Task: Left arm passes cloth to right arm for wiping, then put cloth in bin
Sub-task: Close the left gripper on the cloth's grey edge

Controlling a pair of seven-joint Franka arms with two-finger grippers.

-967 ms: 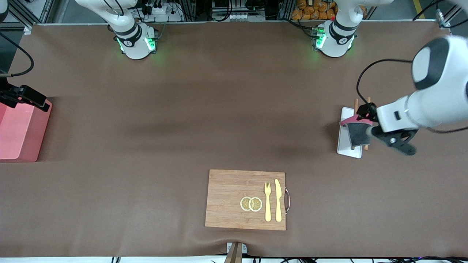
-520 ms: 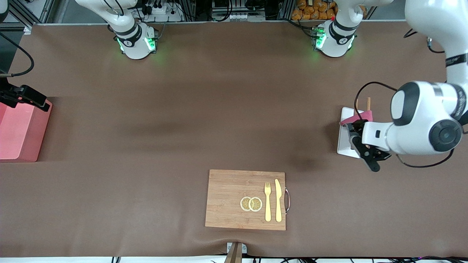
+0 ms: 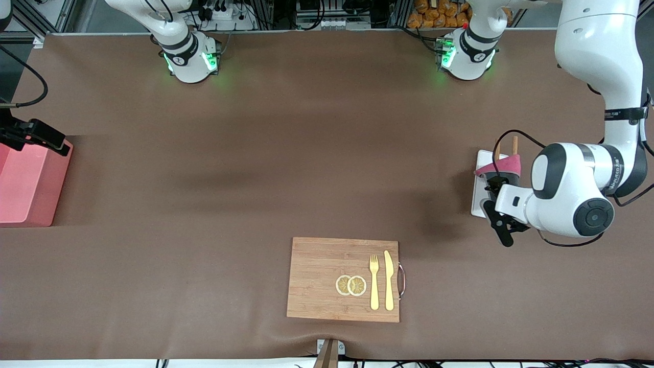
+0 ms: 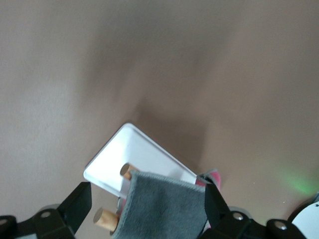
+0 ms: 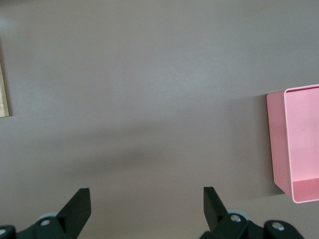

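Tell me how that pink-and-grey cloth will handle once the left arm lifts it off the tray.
The cloth looks soft and will probably droop: it already drapes over the brown sticks on the white tray. It seems thin and likely light. Its fuzzy grey face should grip well between the left gripper's fingers, which stand apart on either side of it.

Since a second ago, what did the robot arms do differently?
The left arm swung round and its gripper turned over the white tray; the cloth still shows both pink and grey. It lies between the open fingers. The right gripper, bin and cutting board stayed put.
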